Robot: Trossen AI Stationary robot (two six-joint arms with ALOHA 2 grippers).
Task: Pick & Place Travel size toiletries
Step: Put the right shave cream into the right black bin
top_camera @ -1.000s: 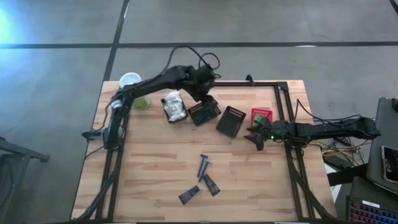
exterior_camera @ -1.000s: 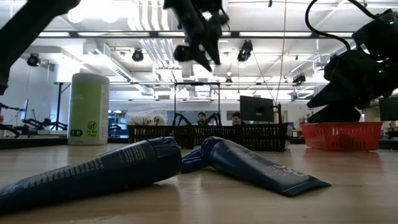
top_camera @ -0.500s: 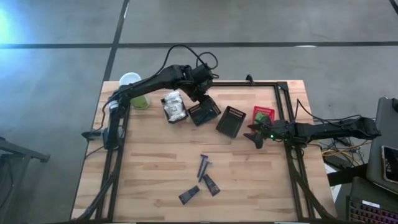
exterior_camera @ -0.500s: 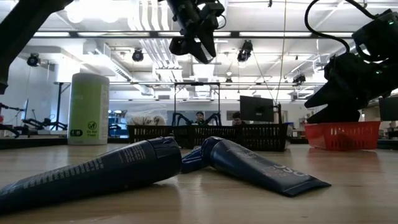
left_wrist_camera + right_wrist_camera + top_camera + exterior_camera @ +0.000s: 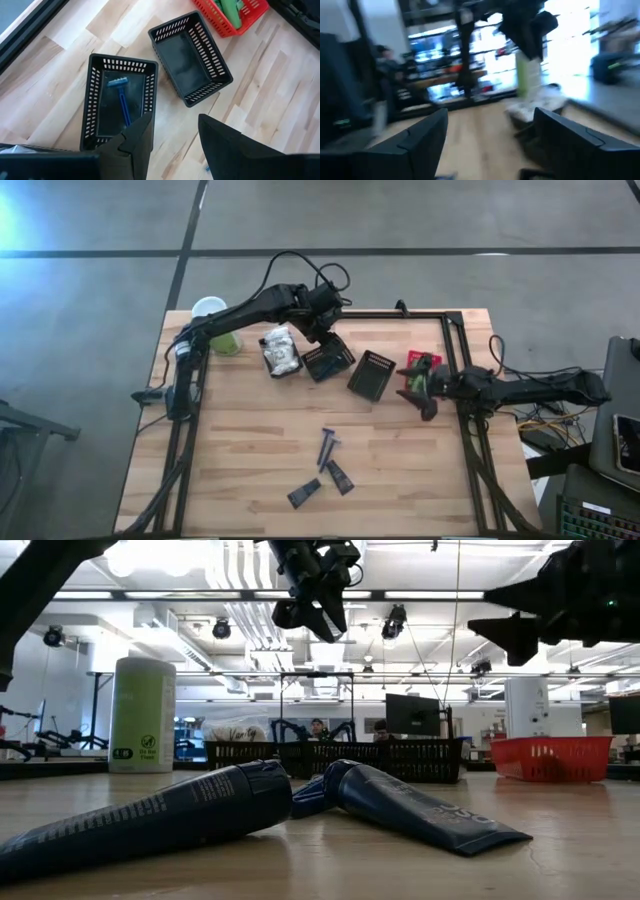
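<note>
The left gripper (image 5: 172, 137) hovered with its fingers apart and empty, high above a black slotted plastic basket (image 5: 120, 100) holding a blue razor (image 5: 121, 97). The right gripper (image 5: 425, 395), also spread and empty, hung high over the red slotted basket (image 5: 420, 365). Dark slim tubes (image 5: 330, 460) lay on the wooden table (image 5: 240, 440), well apart from both.

Bright ceiling lights glare; right wrist view motion-blurred.
</note>
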